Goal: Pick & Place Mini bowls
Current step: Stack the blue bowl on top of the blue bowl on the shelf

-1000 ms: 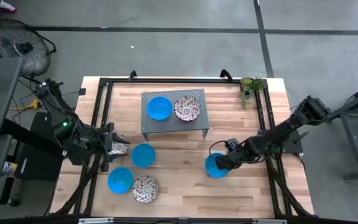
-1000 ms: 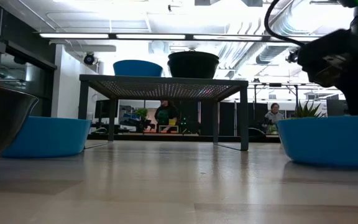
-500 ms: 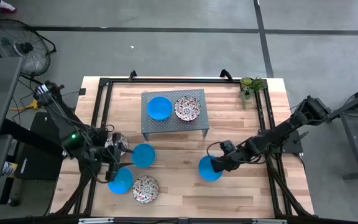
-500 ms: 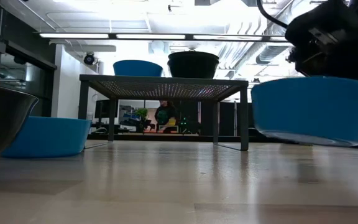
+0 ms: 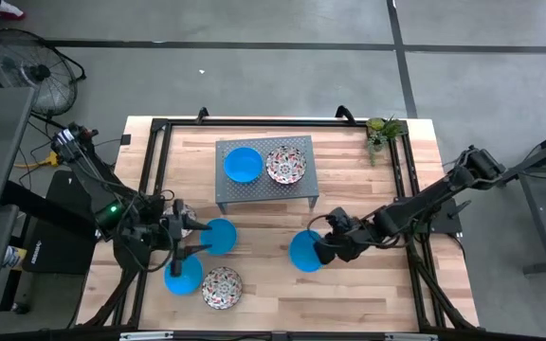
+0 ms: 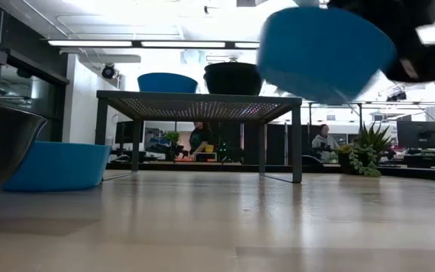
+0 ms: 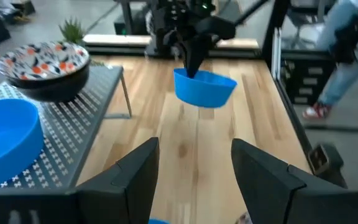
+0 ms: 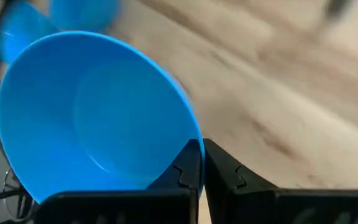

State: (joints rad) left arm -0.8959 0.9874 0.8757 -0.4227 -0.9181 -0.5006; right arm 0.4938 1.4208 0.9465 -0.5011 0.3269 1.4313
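My right gripper [image 5: 322, 248] is shut on a plain blue mini bowl [image 5: 304, 251], which is in the air near the table's middle and shows high in the low view [image 6: 327, 53]. My left gripper [image 5: 195, 237] is open, its fingers [image 7: 138, 180] bare. It stands just left of another blue mini bowl [image 5: 219, 235] resting on its base. Near the front edge, a blue mini bowl [image 5: 183, 275] and a patterned one [image 5: 222, 287] rest on the table. On the grey stand [image 5: 266, 192] sit a blue mini bowl [image 5: 243, 164] and a patterned one [image 5: 285, 165]. My right gripper holds the blue bowl by its rim [image 8: 194, 146] on the side toward the table's right edge, one finger [image 8: 185, 171] inside the wall and one outside. The fingers slant down from the right. The bowl is lifted clear of the table and tilted.
The stand's legs [image 6: 297, 143] rise behind the held bowl. A black frame [image 5: 154, 170] runs round the table's edges and a small plant [image 5: 382, 128] stands at the far right corner. Bare wood lies between the stand and the front edge. People show in the room beyond.
My right gripper has risen and gone toward the table's left, rolling as it went. The blue bowl has come off the table, lifted clear and tipped. My left gripper has shifted a little toward the right and turned, staying open.
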